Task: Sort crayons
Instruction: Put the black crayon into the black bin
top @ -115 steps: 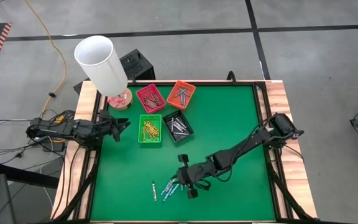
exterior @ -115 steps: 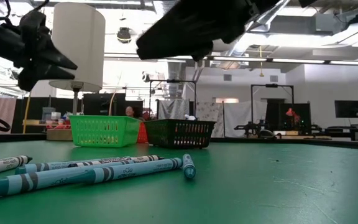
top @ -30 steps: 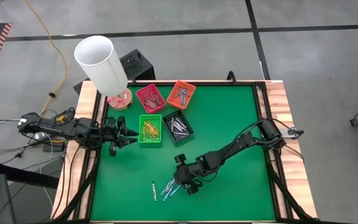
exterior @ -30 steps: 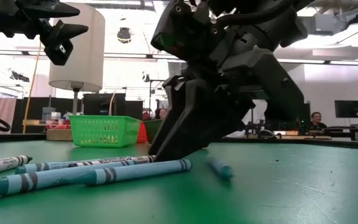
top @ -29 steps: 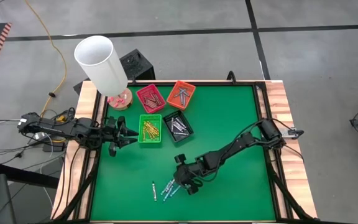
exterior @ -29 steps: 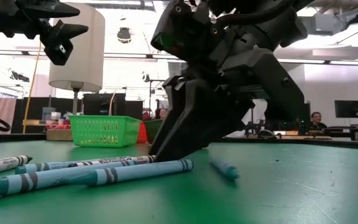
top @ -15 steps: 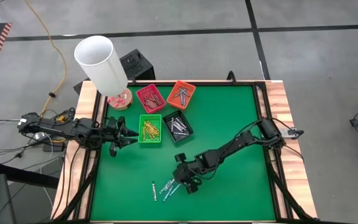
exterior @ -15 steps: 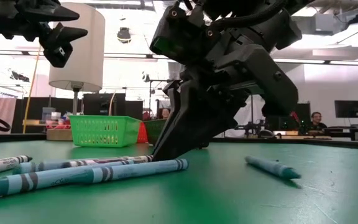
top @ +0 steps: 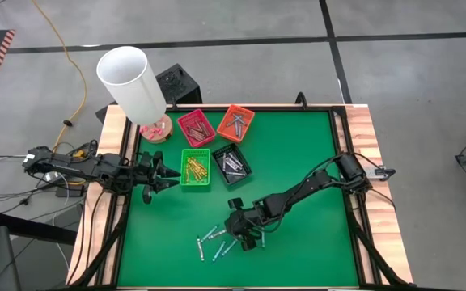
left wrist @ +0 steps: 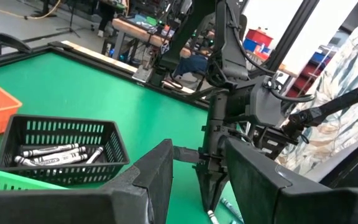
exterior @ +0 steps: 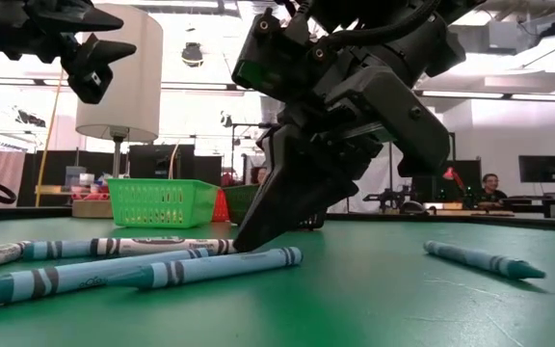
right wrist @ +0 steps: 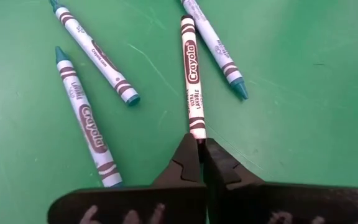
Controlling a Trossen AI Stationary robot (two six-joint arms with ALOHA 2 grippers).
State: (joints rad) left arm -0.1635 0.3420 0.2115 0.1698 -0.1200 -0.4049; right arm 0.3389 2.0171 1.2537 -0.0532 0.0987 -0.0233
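Note:
Several crayons (top: 217, 242) lie loose on the green table near its front, most of them light blue (right wrist: 86, 118). One with a pale wrapper and dark bands (right wrist: 190, 74) lies flat, pointing away from my right gripper (right wrist: 199, 146), which is shut with its tips at that crayon's near end. Another blue crayon (exterior: 485, 260) lies apart from the rest. My left gripper (top: 168, 174) hovers open and level at the table's left, beside the green tray (top: 195, 168), touching nothing. My right gripper slants down from the table's right, in line with the crayon. Its shut fingertips (right wrist: 188, 152) meet the pale crayon's near end (right wrist: 196, 132). That crayon lies flat on the table. Whether the end is caught between the tips, I cannot tell.
Red (top: 196, 127), orange (top: 235, 122), green and black (top: 231, 164) trays holding crayons stand at the far left. A white lamp (top: 132, 81) stands at the far left corner. The table's right half shows bare green mat (top: 314, 162).
My right gripper has come down among the crayons and shut, rolling slightly. The tight bunch of crayons has spread apart. One light blue crayon has skidded away from the gripper along the table. The left arm has moved sideways and a little up.

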